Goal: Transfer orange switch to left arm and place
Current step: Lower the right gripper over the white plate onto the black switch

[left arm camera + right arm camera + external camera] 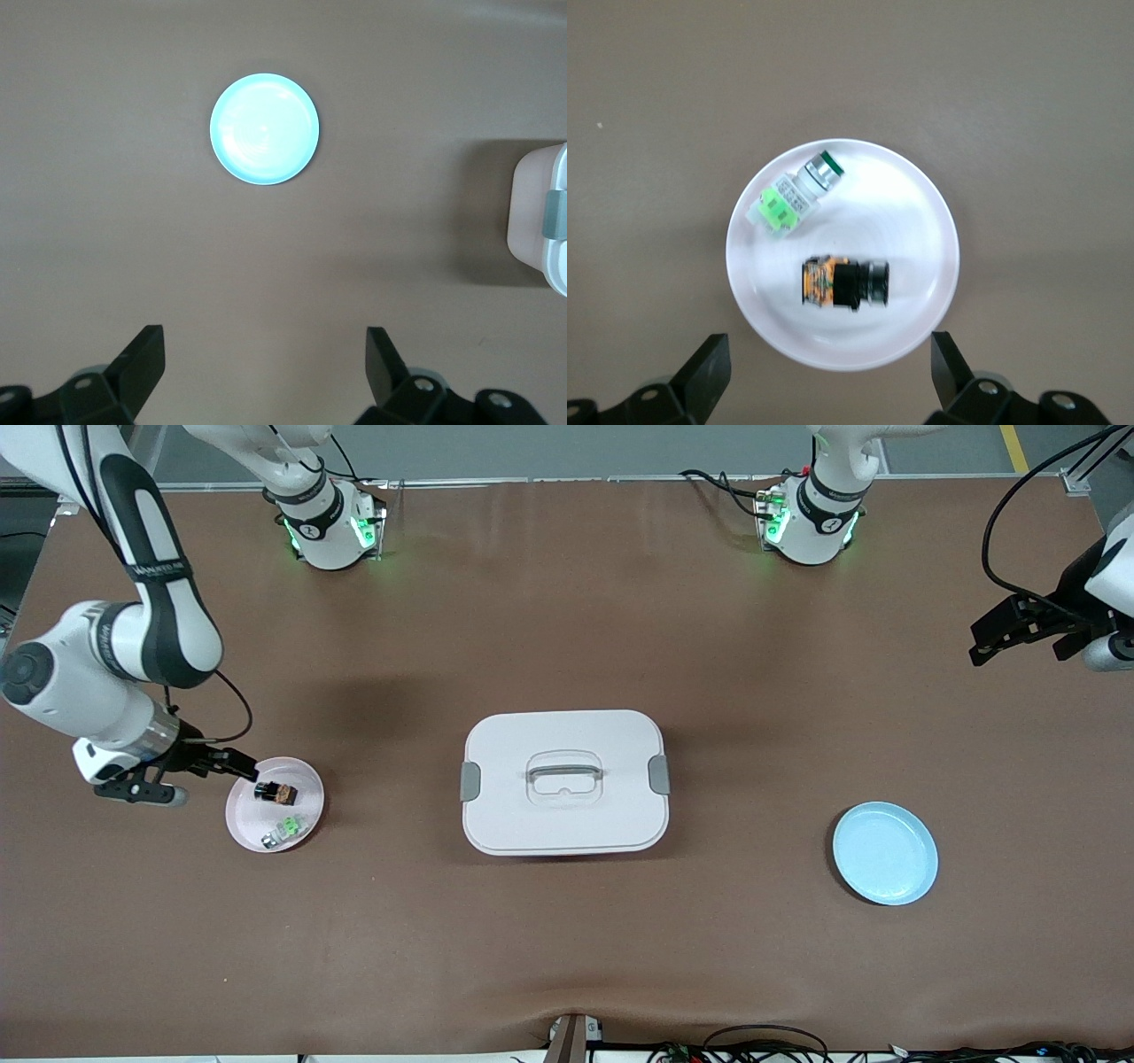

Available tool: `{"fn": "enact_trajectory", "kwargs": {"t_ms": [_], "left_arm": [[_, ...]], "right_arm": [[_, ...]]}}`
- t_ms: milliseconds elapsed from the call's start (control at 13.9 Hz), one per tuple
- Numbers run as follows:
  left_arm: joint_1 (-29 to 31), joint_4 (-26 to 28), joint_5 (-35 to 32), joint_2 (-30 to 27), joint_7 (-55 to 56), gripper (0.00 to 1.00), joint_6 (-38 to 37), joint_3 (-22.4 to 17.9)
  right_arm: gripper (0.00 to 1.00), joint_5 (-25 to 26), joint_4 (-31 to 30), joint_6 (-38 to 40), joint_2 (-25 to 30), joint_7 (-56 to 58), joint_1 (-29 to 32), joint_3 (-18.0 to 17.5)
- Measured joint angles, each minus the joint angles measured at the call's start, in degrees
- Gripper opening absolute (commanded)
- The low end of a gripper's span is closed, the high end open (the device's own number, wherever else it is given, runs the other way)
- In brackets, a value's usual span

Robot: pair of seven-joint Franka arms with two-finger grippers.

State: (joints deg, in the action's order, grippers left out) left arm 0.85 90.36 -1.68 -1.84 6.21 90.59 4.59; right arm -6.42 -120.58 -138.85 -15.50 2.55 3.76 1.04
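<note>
Lowest in the front view, so nearest the camera, sits a pale blue plate (885, 853) with nothing on it, toward the left arm's end of the brown worktop (567, 939). Slightly farther from the camera, in the middle of the worktop, stands the white box (564, 781), lid on, a grey clasp at each short side and a grey handle lying flat on top.

Toward the right arm's end lies a pink plate (275, 816). On it rests the orange switch (275, 790), a small black piece with an orange end, lying on its side. Beside it on the same plate, nearer the camera and not touching it, is a small silver piece with a green part (286, 831).

Over the worktop just beside the pink plate hangs the right gripper (237, 763), its tip at the plate's rim near the switch. From its wrist view the fingers (707, 372) stand wide apart with nothing between them, and the switch (843, 283) lies on the plate, clear of them.

Up near the edge at its own end of the worktop, well apart from the blue plate, the left gripper (999, 636) waits in the air. Its fingers (142, 363) are spread wide too and hold nothing; its wrist view shows the blue plate (265, 129) and one end of the box (540, 217).
</note>
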Motion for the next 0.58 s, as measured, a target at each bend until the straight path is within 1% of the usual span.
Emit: {"fn": "enact_trajectory", "kwargs": {"t_ms": [289, 577], "left_arm": [[-0.01, -0.02, 0.00, 0.00, 0.03, 1.00, 0.00, 0.00], [-0.01, -0.24, 0.00, -0.01, 0.11, 1.00, 0.00, 0.00]], "right_arm": [[1.00, 0.76, 0.01, -5.82, -5.47, 0.26, -1.23, -0.04], [1.00, 2.74, 0.38, -7.13, -7.71, 0.35, -1.27, 0.09]]}}
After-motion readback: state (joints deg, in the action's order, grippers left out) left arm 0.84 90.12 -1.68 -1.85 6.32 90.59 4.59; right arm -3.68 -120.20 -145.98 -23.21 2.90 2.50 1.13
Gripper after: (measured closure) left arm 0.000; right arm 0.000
